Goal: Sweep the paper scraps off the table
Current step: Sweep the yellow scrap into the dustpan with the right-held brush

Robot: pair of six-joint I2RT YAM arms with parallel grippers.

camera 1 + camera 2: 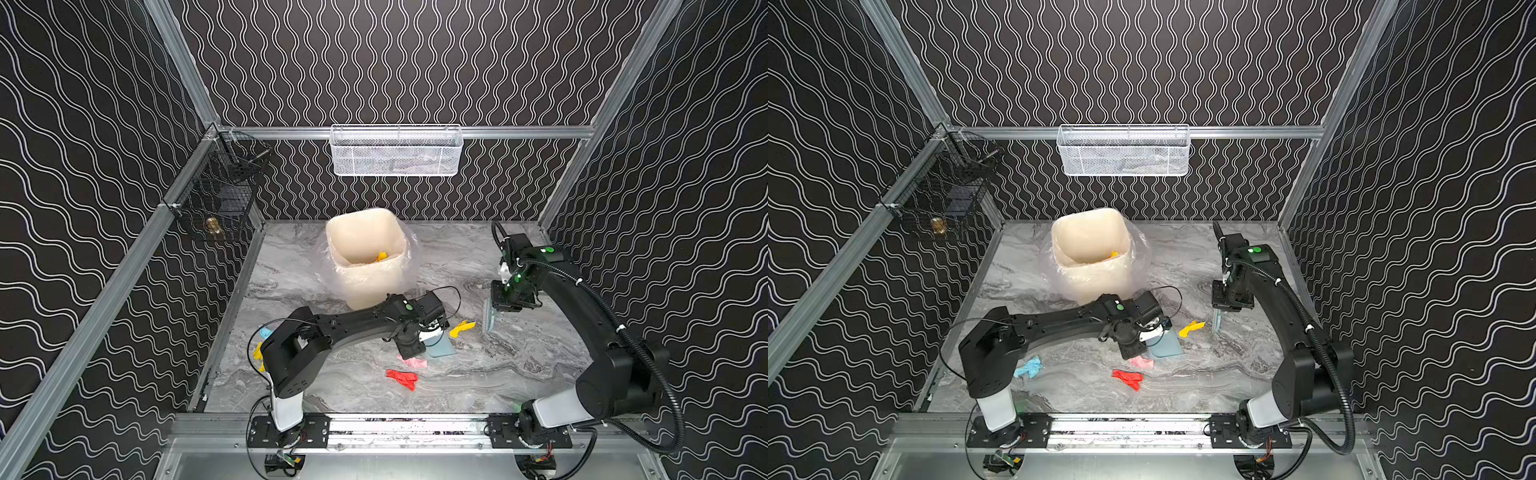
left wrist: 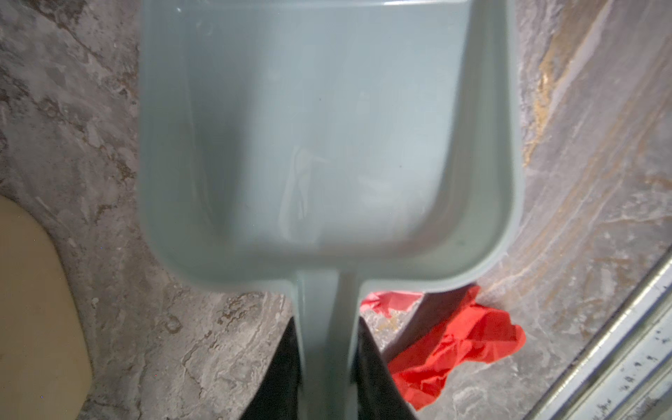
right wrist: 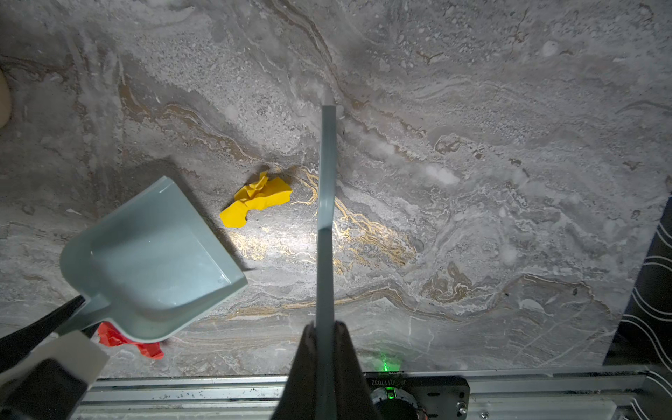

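Legible markings: a line of pale characters on the black base plate (image 3: 391, 382) by the near rail appears inverted and is too blurred to read reliably. The left gripper (image 2: 327, 323) is clamped on the handle of the pale blue dustpan (image 2: 309, 127), which sits mid-table in both top views (image 1: 442, 349) (image 1: 1165, 347). Its long axis runs from the handle at near-left to the mouth at far-right. Whether its lip touches the table (image 1: 498, 374) cannot be told. The right gripper (image 3: 325, 327) is closed on the pale blue brush (image 3: 327, 182), which hangs steeply downward. Contact between its lower end (image 1: 490, 322) and the surface cannot be confirmed. The yellow scrap (image 1: 461, 328) (image 3: 258, 198) lies between the dustpan mouth and the brush, apart from both, its long axis running near-left to far-right. The red scrap (image 1: 402, 378) (image 2: 454, 349) lies near-left of the dustpan, partly beneath its heel in both wrist views, its long axis roughly left to right. The pink scrap (image 1: 413, 362) lies just far of the red scrap, beside the dustpan. The light blue scrap (image 1: 1027, 368) lies at the left, close to the left arm. A further yellow piece (image 1: 381, 256) sits inside the cream waste bin (image 1: 361, 286) at far centre.
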